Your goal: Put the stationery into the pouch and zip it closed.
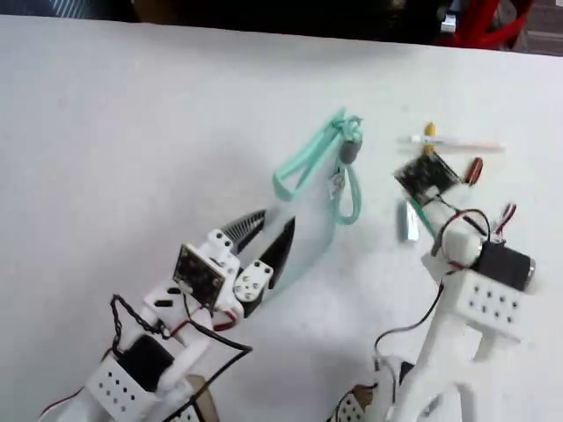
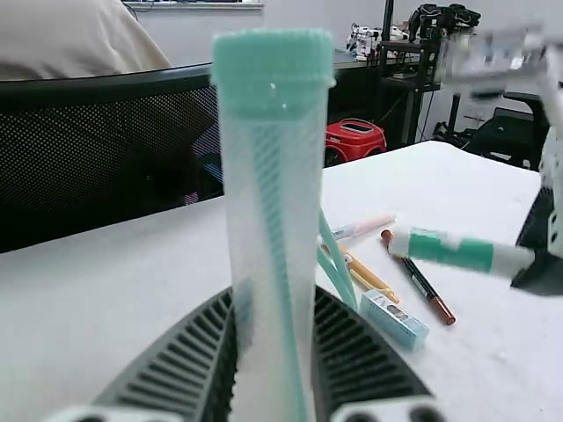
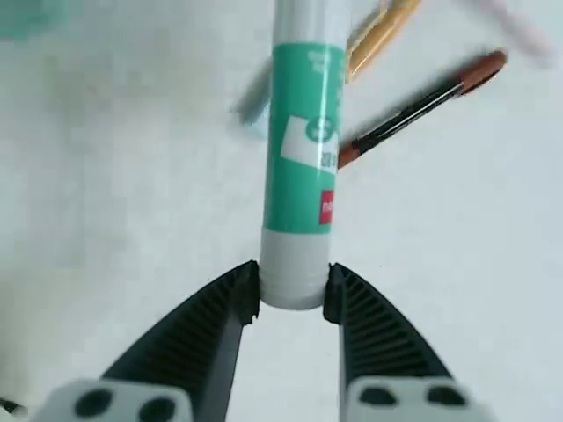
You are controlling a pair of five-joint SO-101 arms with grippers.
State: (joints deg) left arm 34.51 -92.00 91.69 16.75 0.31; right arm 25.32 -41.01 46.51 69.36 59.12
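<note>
Two arms share the work at a white table (image 1: pixel 132 114). The left gripper (image 2: pixel 273 301) has its jaws parted to the width of one end of the translucent, teal-trimmed pouch (image 1: pixel 308 202), apparently to pin it down. The pouch's far end, where the teal edging loops apart, points away from that arm, which would let an item be fed in there. Whether the zip is fully open cannot be told.

Just beside the pouch, on the side of the loose stationery, the right gripper (image 3: pixel 293 280) clamps a green-and-white glue stick (image 3: pixel 303 158) by its grey end, jaws parted only to the stick's width. The stick hangs clear of the table and outside the pouch, so it looks like the first piece bound for the pouch.

Beyond the glue stick from the pouch, four pieces lie loose near one another:
- one pink-and-white pen (image 2: pixel 365 227)
- one yellow pen (image 2: pixel 369 274)
- one dark pen with a brown tip (image 2: pixel 420 286)
- one small teal eraser box (image 2: pixel 393 318)

That makes five stationery items and one pouch, with nothing seen inside it.
</note>
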